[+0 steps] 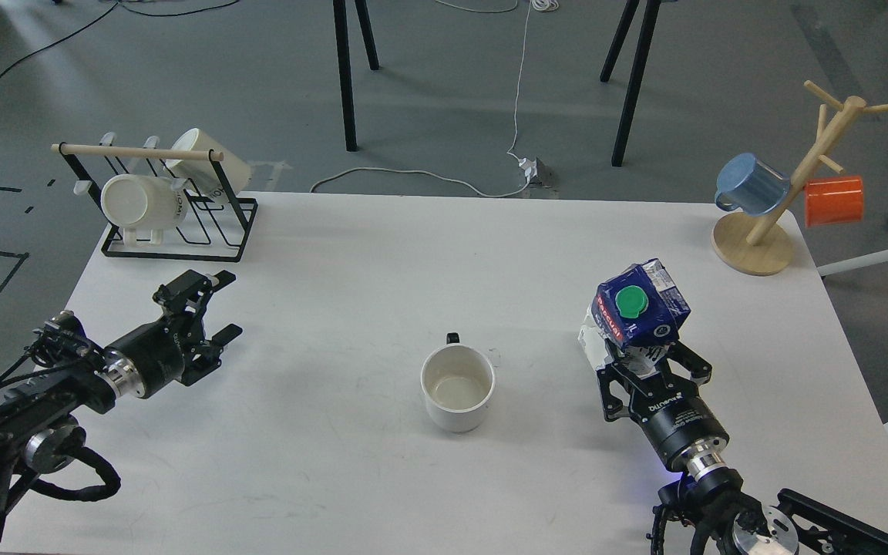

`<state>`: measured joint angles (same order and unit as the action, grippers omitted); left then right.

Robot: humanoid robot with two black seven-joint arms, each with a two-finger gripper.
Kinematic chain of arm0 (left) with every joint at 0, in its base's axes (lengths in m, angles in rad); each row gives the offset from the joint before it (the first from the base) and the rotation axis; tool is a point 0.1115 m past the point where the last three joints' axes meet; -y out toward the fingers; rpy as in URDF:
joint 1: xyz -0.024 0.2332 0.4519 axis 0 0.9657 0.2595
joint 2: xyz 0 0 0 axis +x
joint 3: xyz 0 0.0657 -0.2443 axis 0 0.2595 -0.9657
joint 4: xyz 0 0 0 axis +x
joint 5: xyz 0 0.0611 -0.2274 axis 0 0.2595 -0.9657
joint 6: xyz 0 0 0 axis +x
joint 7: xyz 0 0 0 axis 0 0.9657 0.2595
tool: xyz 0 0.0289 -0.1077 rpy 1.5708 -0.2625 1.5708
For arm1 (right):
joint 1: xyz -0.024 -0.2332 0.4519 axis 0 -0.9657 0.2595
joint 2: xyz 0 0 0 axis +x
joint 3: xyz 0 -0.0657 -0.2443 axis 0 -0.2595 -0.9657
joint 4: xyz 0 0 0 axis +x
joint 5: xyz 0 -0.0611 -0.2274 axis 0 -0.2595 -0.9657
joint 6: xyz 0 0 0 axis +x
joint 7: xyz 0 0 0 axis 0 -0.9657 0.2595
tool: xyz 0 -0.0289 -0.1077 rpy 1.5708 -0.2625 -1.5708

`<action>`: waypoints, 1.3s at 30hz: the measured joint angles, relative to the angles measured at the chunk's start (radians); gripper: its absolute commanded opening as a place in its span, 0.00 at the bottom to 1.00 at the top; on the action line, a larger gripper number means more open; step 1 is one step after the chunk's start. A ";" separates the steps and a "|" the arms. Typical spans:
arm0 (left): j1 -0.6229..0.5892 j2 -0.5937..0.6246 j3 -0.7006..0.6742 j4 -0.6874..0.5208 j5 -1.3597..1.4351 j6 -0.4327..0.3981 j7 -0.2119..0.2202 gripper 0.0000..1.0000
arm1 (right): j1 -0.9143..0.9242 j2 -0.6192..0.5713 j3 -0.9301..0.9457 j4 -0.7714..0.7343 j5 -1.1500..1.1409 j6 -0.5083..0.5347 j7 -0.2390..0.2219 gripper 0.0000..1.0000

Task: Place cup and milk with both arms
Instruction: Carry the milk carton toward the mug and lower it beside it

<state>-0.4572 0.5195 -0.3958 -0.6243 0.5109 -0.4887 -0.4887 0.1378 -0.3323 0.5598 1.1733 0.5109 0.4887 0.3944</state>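
Observation:
A white cup [457, 386] stands upright and empty on the white table [444, 254], handle pointing away. My right gripper [638, 361] is shut on a blue and white milk carton [635, 316] with a green cap, holding it upright to the right of the cup, a short gap between them. My left gripper [216, 307] is open and empty over the table's left side, well left of the cup.
A black wire rack [174, 208] with two white mugs stands at the back left corner. A wooden mug tree [775, 223] holding a blue mug [752, 183] and an orange mug [834, 200] stands at the back right corner.

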 measured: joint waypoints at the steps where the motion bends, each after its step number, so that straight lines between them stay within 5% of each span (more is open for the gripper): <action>1: 0.000 0.000 0.000 0.000 0.000 0.000 0.000 0.99 | 0.000 0.013 -0.003 0.000 -0.017 0.000 0.000 0.37; 20: 0.000 0.004 0.002 0.000 0.000 0.000 0.000 0.99 | -0.008 0.101 -0.066 -0.015 -0.113 0.000 -0.001 0.46; 30: 0.000 0.008 0.002 0.000 0.000 0.000 0.000 0.99 | -0.015 0.099 -0.073 -0.022 -0.114 0.000 -0.004 0.66; 35: 0.000 0.010 0.002 0.000 0.000 0.000 0.000 0.99 | -0.021 0.099 -0.074 -0.032 -0.114 0.000 -0.004 0.97; 39: 0.000 0.010 0.001 0.000 0.000 0.000 0.000 0.99 | -0.026 0.098 -0.074 -0.031 -0.114 0.000 -0.004 0.98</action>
<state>-0.4571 0.5291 -0.3943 -0.6243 0.5108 -0.4887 -0.4887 0.1118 -0.2340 0.4862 1.1428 0.3972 0.4887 0.3899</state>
